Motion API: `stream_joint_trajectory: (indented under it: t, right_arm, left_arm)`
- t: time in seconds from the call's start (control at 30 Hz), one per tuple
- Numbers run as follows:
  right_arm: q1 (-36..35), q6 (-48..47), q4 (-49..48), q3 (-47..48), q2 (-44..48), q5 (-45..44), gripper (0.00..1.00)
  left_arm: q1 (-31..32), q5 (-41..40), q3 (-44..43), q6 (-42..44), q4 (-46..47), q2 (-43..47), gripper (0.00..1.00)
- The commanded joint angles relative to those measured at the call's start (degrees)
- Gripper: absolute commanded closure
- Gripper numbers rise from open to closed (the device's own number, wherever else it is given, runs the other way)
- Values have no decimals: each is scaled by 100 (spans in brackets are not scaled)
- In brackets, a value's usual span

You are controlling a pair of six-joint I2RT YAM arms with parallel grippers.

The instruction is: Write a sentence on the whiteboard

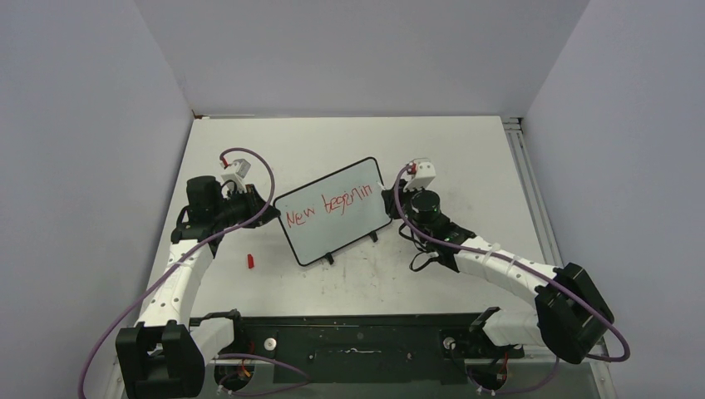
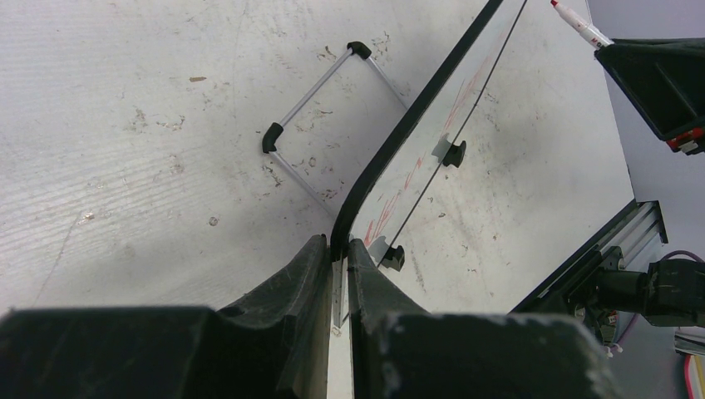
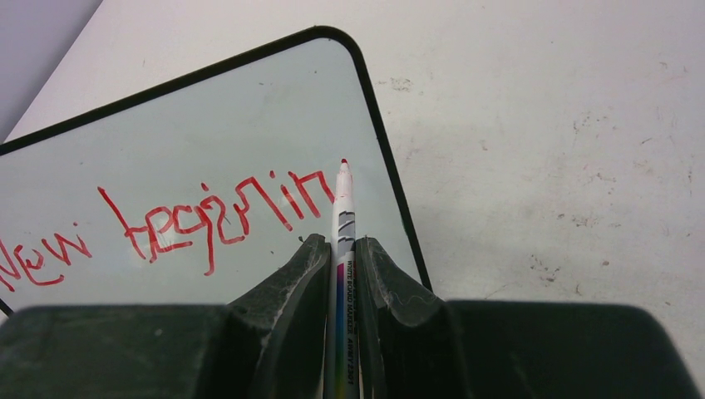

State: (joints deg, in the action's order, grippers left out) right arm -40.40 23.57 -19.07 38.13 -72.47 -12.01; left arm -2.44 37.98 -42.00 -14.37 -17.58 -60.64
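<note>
The whiteboard (image 1: 334,211) stands tilted on the table, with red lettering (image 1: 327,208) reading roughly "New beginnin" in one line. My left gripper (image 1: 253,198) is shut on the board's left edge; in the left wrist view the black frame (image 2: 391,150) runs between its fingers (image 2: 301,274). My right gripper (image 1: 391,198) is shut on a white whiteboard marker (image 3: 342,224). Its red tip (image 3: 343,162) sits just past the last stroke of the lettering (image 3: 216,216), near the board's right edge. The marker tip also shows in the left wrist view (image 2: 574,21).
A small red marker cap (image 1: 249,261) lies on the table left of the board's lower corner. The board's wire stand (image 2: 328,108) rests on the table behind it. A black rail (image 1: 357,341) carries the arm bases at the near edge. Grey walls enclose the table.
</note>
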Motion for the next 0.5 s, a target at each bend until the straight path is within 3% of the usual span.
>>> stream_joint_trajectory:
  t: [0.0, 0.47]
  right_arm:
    - [237, -91, -475, -28, 177, 536, 95]
    - [377, -149, -698, -78, -21, 704, 95]
  left_arm:
    - [-2, -44, -61, 57, 106, 114, 100]
    - [-2, -50, -58, 57, 106, 114, 100]
